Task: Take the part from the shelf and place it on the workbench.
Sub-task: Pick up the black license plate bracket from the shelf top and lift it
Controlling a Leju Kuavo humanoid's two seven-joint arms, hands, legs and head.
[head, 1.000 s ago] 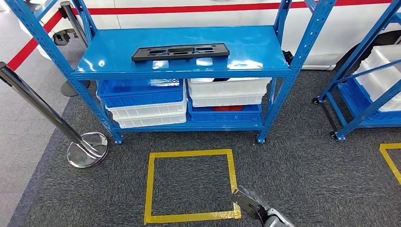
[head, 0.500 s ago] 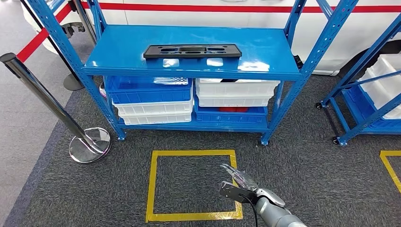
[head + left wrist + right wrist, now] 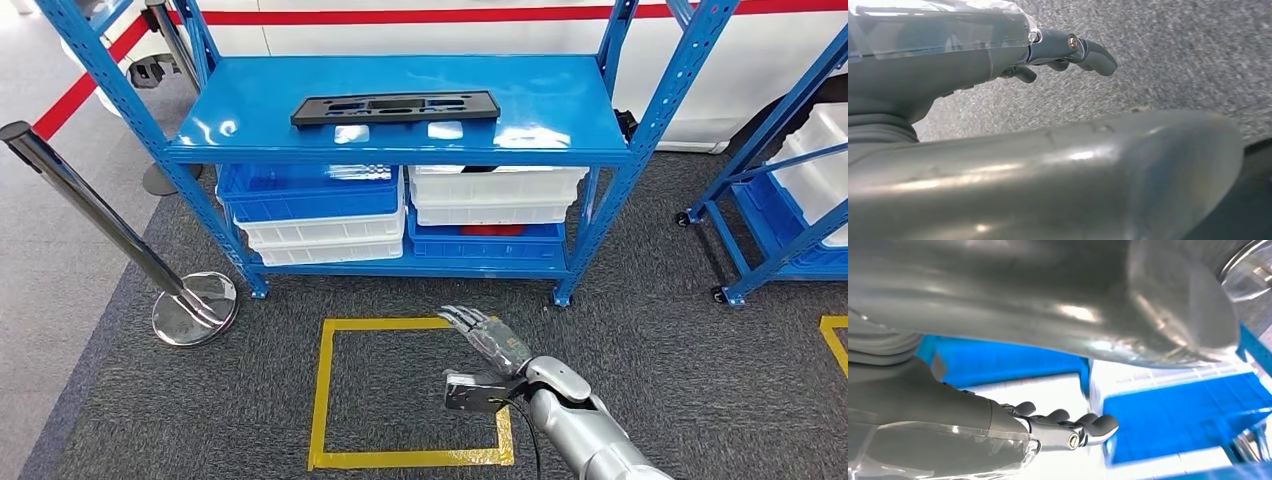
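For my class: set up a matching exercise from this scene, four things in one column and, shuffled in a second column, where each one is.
Things:
1. black part
2. yellow tape square
3. chrome post base
4. right hand

Places:
A. marked on the carpet in front of the shelf
B. raised over the tape square's right side, holding nothing
C. lying flat on the blue shelf's top level
D. standing on the floor left of the shelf

Pairs: 1-C, 2-A, 3-D, 4-B
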